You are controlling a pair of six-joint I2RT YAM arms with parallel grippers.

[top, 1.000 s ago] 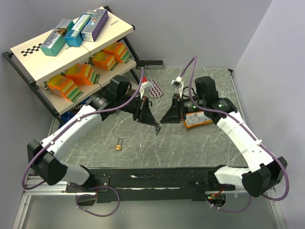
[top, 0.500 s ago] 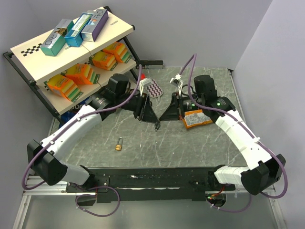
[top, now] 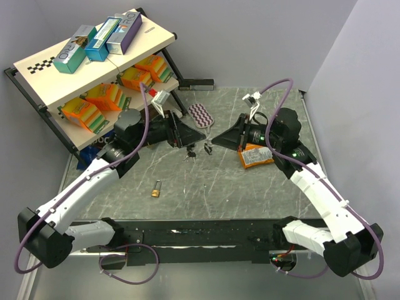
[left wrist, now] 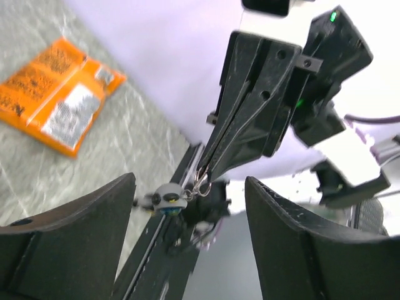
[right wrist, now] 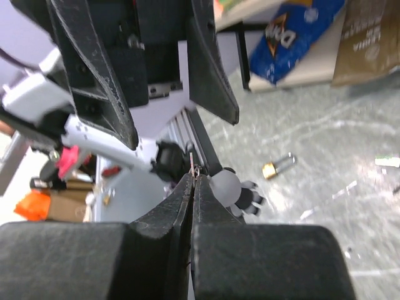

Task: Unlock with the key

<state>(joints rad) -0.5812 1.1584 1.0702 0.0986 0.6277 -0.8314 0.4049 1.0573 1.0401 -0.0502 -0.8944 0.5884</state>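
A small brass padlock [top: 156, 187] lies on the marble table [top: 250, 194], alone at the near left; the right wrist view shows the padlock [right wrist: 277, 166] below the hands. My right gripper [top: 212, 142] is shut on the key [right wrist: 190, 164], of which only a thin sliver shows between the jaws. The key's ring [left wrist: 201, 184] and a round grey-and-black charm [left wrist: 167, 199] dangle from that grip. My left gripper [left wrist: 187, 181] faces it tip to tip and is open, its fingers [left wrist: 69, 231] either side of the charm without touching it.
An orange packet [top: 256, 156] lies under the right arm. A purple striped pad [top: 201, 114] sits behind the hands. A slanted shelf [top: 37, 69] at the back left holds boxes and orange packs. A black bar [top: 197, 83] lies at the table's far edge.
My left gripper opened and let go of the key, and my right gripper closed on it. Both hands moved toward the back of the table, and the left arm pulled back left.
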